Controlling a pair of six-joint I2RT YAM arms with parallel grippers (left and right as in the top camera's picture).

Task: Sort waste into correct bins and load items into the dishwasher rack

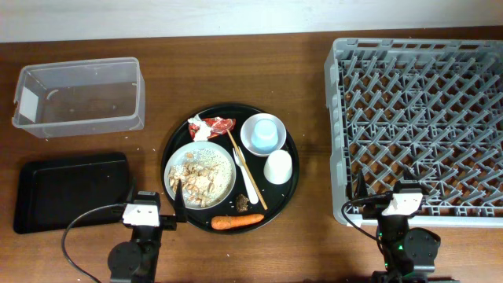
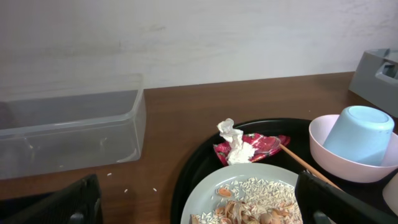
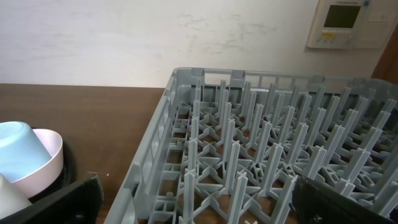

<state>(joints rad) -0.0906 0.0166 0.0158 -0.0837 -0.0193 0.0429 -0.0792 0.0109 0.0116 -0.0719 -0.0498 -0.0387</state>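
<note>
Progress: none. Empty dishwasher rack [image 1: 416,118] at right edge of counter [image 1: 310,79]. Empty clear tub [image 1: 140,94] at far-left corner, empty black tray [image 1: 71,192] at near-left corner. Scraps [image 1: 196,179], carrot [image 1: 236,222], wrapper [image 1: 222,126], tissue [image 1: 198,129], plate [image 1: 226,179], bowl [image 1: 245,135] all on round tray [image 1: 174,141], centre. Left tool [image 2: 199,202], right tool [image 3: 199,199]: fingers apart, nothing held.

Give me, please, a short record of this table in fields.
clear rectangular plastic tub: far left
shallow black rectangular tray: front left
large round black tray: centre
white round plate: on round tray, holding beige rice-like scraps
orange carrot: round tray's near edge
crumpled red-and-white wrapper, crumpled white tissue: beyond plate
light blue cup: inverted in white bowl
small white cup: inverted beside bowl
thin wooden chopsticks, white plastic fork: between plate and cups
grey plastic dishwasher rack: right, unloaded
left gripper, right gripper: open
</note>
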